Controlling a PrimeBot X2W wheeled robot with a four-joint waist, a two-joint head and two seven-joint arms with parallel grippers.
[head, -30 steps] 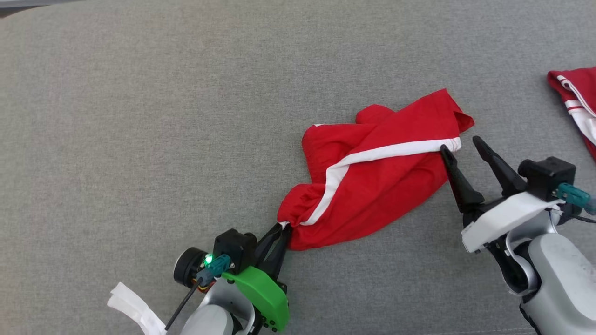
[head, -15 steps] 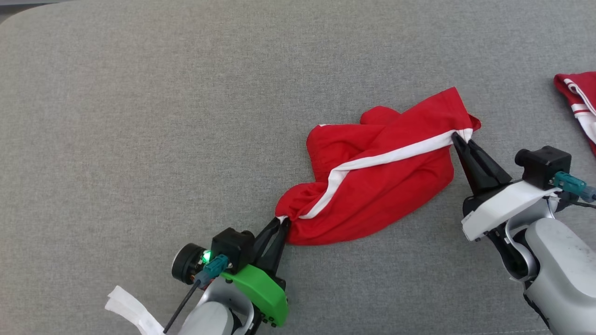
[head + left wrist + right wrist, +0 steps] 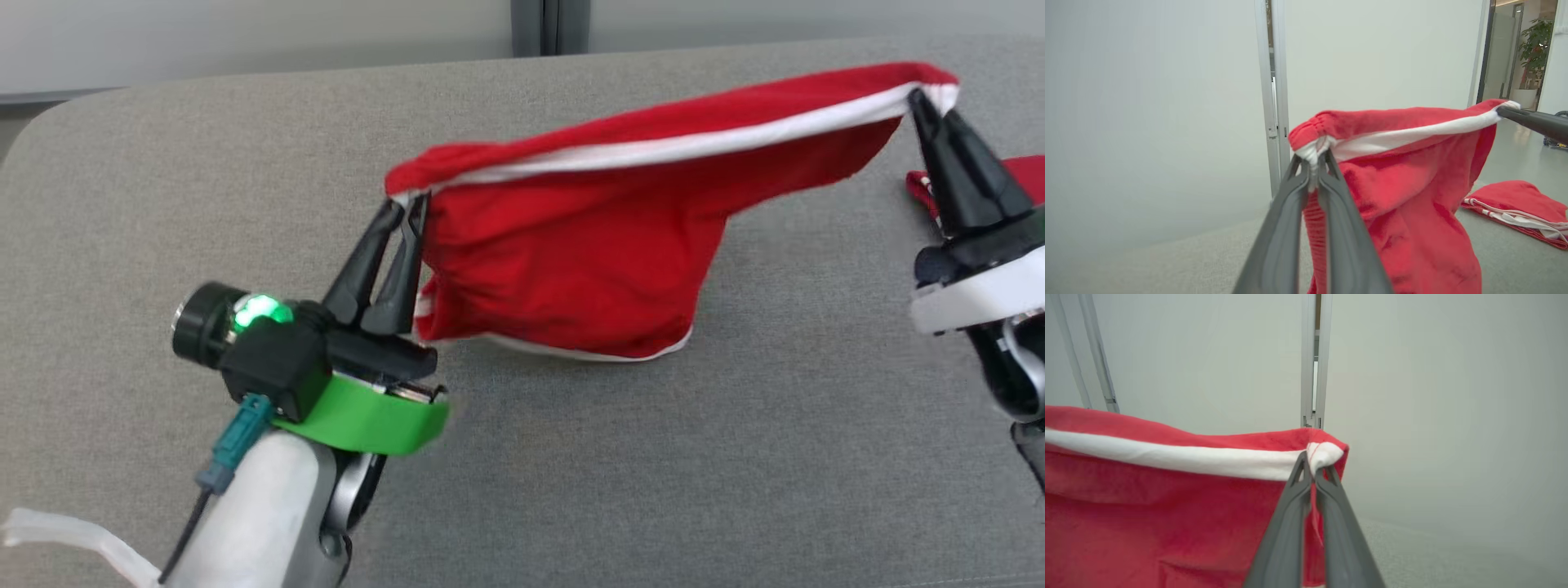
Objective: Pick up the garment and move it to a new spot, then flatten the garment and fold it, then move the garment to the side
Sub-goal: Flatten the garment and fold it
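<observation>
Red garment (image 3: 571, 253) is hanging taut between left gripper (image 3: 408, 206), clamping its nine-o'clock end, and right gripper (image 3: 916, 96), pinching its two-o'clock end, for carrying elsewhere.

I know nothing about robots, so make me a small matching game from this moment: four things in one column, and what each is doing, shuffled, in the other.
Things
1. left gripper
2. right gripper
3. red garment
4. second red garment

States
A. lies on the grey surface
B. shut on the gathered elastic end
C. hangs stretched between two grips
D. shut on the smooth striped corner

Pairs: 1-B, 2-D, 3-C, 4-A
</observation>
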